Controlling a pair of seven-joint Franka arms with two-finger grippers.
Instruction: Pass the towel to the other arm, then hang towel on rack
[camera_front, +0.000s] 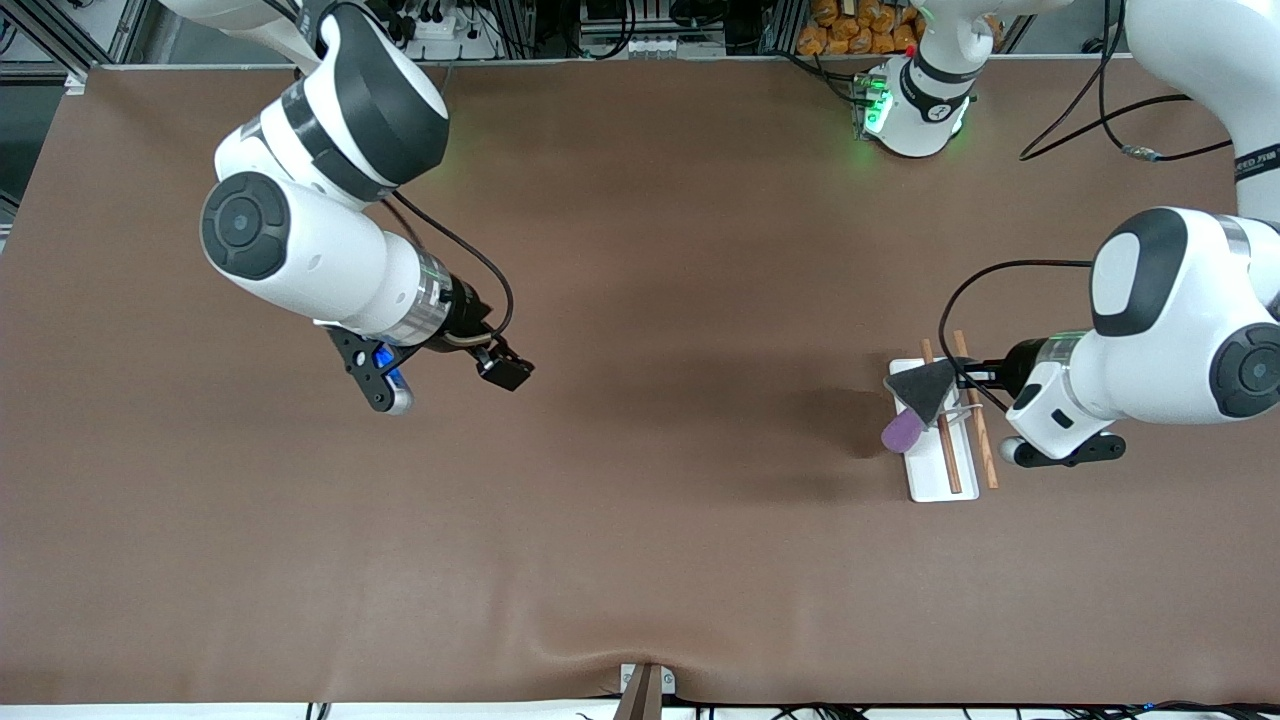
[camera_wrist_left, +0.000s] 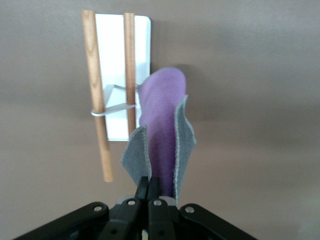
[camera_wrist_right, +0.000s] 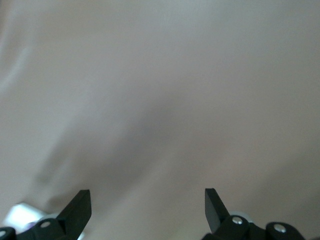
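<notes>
Brown cloth covers the table; at about four o'clock my left gripper (camera_front: 968, 381) pinches the towel (camera_front: 920, 400) over the rack (camera_front: 940, 470) (right gripper (camera_front: 450, 385) waits, gaping wide). I'd drape it squarely across both rods (camera_wrist_left: 129, 75).

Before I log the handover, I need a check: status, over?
Left hand shut on the towel, over the rack. Towel not yet draped on the rods. Right hand open, empty, waiting over bare table. Nothing in the way.

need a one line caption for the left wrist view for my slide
Left gripper, shut on the towel, holds it over the rack.
</notes>
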